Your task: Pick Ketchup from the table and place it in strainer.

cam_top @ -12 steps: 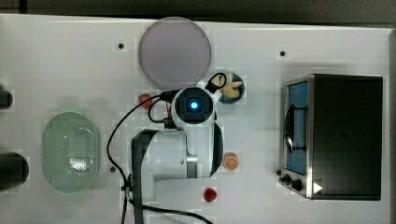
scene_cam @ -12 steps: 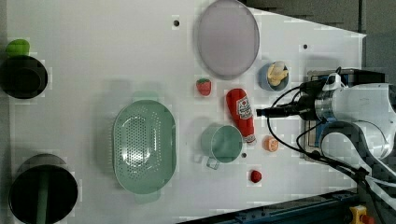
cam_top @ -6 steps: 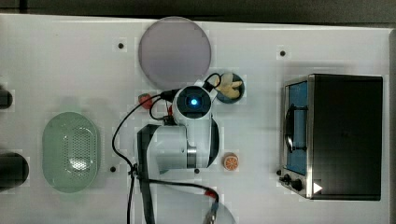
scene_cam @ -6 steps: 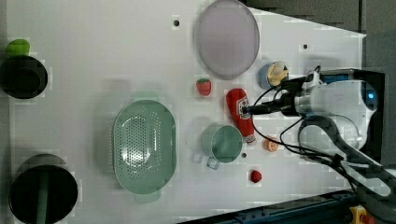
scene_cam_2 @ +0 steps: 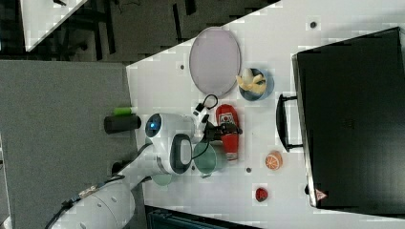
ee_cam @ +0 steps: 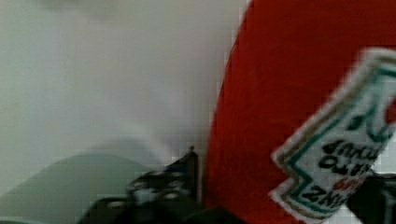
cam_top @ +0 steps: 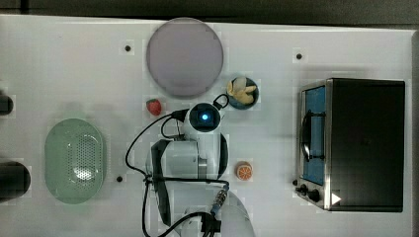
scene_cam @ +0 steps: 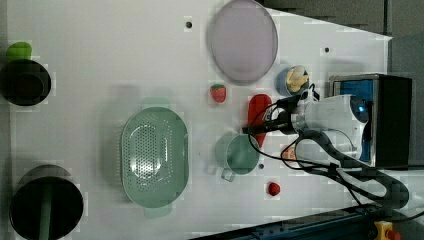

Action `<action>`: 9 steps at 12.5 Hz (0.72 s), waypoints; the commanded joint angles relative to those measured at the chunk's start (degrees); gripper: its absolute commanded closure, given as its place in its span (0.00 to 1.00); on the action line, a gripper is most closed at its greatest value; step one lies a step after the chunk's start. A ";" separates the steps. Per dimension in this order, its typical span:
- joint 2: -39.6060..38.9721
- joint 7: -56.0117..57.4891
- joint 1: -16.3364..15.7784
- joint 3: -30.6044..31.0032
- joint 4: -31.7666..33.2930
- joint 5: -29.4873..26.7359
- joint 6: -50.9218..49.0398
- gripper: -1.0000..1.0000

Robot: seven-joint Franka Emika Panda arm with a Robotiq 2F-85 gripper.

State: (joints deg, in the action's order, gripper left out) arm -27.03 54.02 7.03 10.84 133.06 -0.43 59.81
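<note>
While the top view hides it under the arm, right view shows Ketchup (scene_cam_2: 229, 133) lying on bench (scene_cam_2: 286, 57) beside a green cup (scene_cam_2: 206, 157), jaws apart astride its red body; white-and-dark label shows at lower right of wrist view.

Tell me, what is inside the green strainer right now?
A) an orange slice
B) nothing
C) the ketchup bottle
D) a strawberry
B: the strainer shows only its bare holed base, while the ketchup lies on the table under the gripper.
</note>
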 commanded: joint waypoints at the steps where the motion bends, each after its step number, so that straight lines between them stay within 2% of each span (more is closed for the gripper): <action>1: 2.66 2.20 -0.50 -0.11 -1.59 0.00 1.18 0.39; 5: 7.97 1.47 -0.46 -0.08 -2.15 -0.05 -0.41 0.39; 9: 20.70 1.31 -0.68 1.25 -5.85 -0.10 -17.01 0.39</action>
State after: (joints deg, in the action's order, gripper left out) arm -10.48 54.08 6.75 10.97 131.04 -0.70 44.06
